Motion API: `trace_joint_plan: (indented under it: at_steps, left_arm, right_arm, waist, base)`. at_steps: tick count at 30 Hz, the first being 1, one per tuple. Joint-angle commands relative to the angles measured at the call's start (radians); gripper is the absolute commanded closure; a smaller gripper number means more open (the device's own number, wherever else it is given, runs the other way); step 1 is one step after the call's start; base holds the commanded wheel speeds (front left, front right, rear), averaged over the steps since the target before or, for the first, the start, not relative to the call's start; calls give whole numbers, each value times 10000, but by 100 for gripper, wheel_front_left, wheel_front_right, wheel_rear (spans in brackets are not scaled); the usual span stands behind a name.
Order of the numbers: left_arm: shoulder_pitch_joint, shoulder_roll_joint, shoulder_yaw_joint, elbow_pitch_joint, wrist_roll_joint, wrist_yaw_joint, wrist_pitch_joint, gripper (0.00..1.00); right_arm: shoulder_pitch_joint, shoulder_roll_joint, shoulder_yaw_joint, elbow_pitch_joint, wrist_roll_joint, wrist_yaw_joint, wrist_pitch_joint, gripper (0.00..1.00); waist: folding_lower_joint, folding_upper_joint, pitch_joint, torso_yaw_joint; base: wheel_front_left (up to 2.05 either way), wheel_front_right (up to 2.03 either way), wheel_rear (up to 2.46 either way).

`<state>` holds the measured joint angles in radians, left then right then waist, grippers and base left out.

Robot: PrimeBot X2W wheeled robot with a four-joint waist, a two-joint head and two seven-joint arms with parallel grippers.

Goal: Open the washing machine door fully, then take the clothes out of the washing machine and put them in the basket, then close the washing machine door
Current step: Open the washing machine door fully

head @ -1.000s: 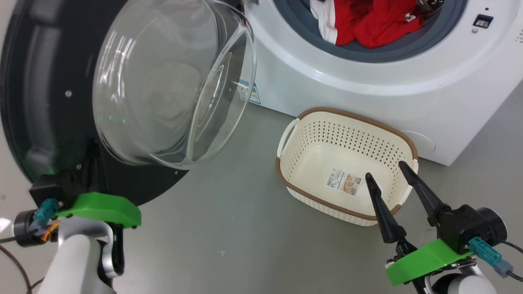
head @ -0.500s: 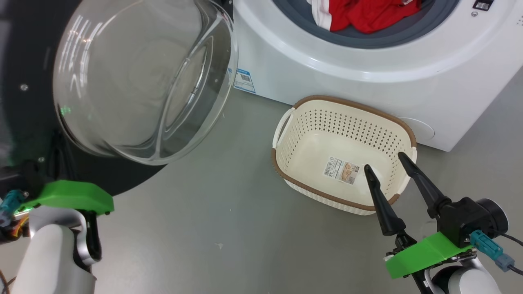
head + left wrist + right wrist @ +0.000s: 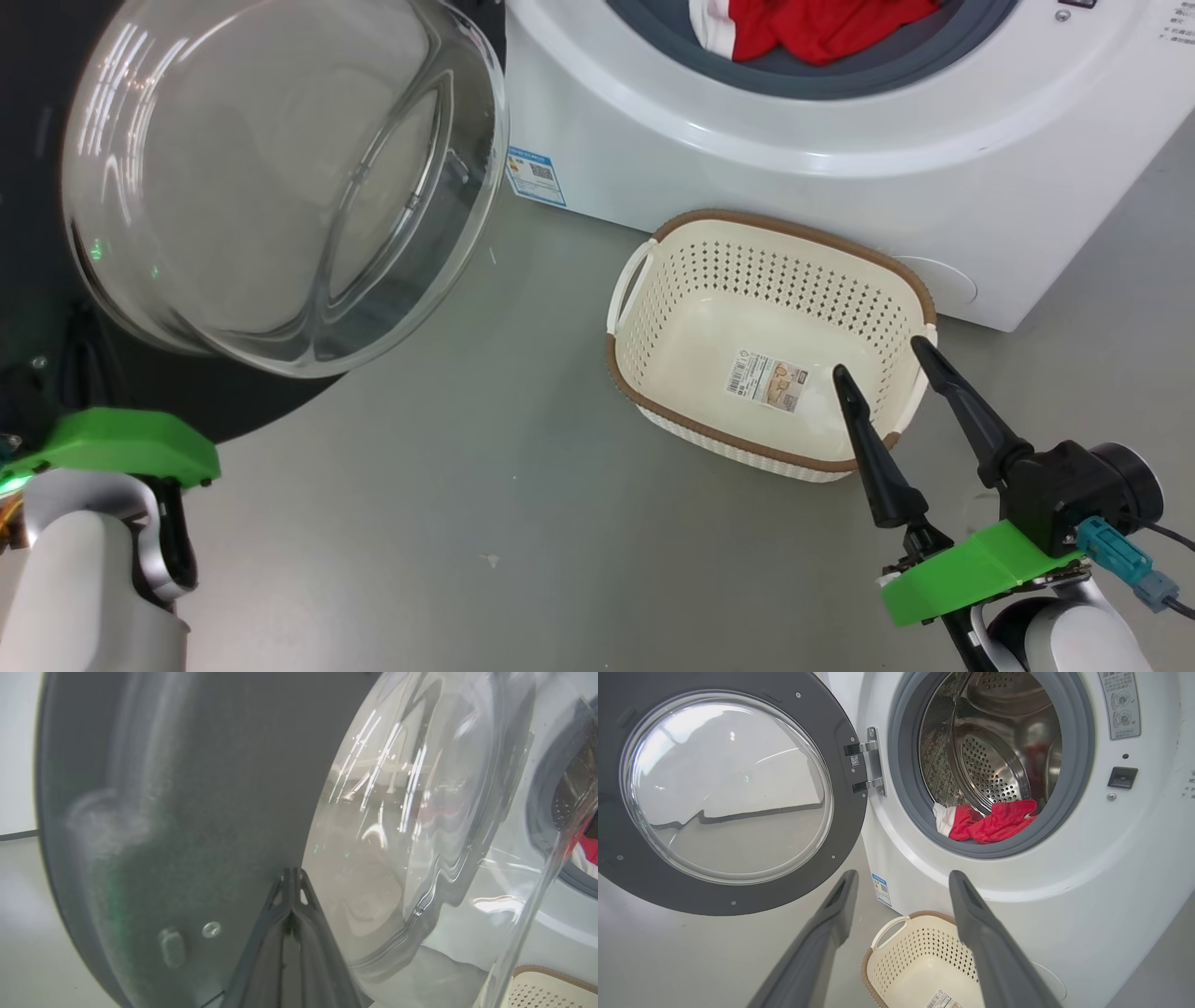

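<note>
The clothes at the washing machine mouth look soft and light, best pinched at a bunched fold; right gripper gapes empty, left gripper clenched

**Left arm.** Pale left forearm at 7 o'clock of the head view, rising toward 12. Left green bracket capping the wrist, silver link just below it at 4 o'clock.

**Left gripper**. Two dark fingers pressed flat together, rising from 6 o'clock of the left wrist view and meeting in one blunt tip near centre.

**Right arm.** Pale right forearm at 5 o'clock of the head view. Right green bracket tilted across the wrist. Black wrist housing above it, with a teal connector at its 4 o'clock.

**Right gripper**. Two long dark fingers spread wide, pointing toward 11 o'clock. In the right wrist view, the fingers enter from 7 and 5 o'clock with a wide gap between the tips.
</note>
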<state>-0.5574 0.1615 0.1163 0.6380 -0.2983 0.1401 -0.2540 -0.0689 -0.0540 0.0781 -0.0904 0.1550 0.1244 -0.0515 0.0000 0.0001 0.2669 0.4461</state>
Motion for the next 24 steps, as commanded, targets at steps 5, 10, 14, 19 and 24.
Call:
trace_joint_plan:
  at_steps: [5, 10, 14, 19, 24]
  left_arm:
    - [-377, 639, 849, 63, 264, -72, -78, 100]
    - [-470, 727, 1203, 266, 387, -171, -78, 100]
    - [-533, 704, 1438, 379, 495, -233, -78, 100]
    - [-488, 578, 1599, 304, 625, -257, -78, 100]
    - [-324, 375, 1855, -89, 710, -440, -78, 100]
  right_arm:
    - [-312, 38, 243, -250, -110, 63, 6, 0]
    - [-338, 38, 277, -265, -116, 63, 37, 0]
    - [-343, 38, 311, -276, -115, 63, 48, 0]
    - [-358, 38, 312, -257, -91, 63, 27, 0]
    - [-388, 38, 303, -182, 13, 63, -63, 0]
  waist:
    - [0, -1, 5, -60]
    - [0, -1, 11, -100]
    - [0, -1, 13, -116]
    - [0, -1, -16, -125]
    - [0, -1, -35, -152]
  base:
    - [0, 0, 0]
    - [0, 0, 0]
    - [0, 0, 0]
    - [0, 0, 0]
    - [0, 0, 0]
